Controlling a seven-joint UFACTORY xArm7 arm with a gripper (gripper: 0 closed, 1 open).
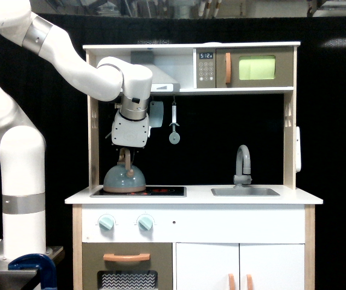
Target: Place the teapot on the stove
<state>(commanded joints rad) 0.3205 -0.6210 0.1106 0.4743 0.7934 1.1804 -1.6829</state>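
Observation:
The pale blue-grey teapot (123, 179) with its tan arched handle rests low over the left half of the black stove (154, 191), its base at or touching the cooktop. Directly above it my gripper (125, 155) points down at a slant, shut on the teapot's handle. The white arm reaches in from the exterior view's left, under the toy kitchen's upper shelf.
A grey faucet (241, 164) and sink basin (245, 191) sit to the exterior view's right of the stove. Utensils (174, 128) hang from the shelf behind. A toy microwave (254, 67) stands up top; side posts (92, 145) frame the counter.

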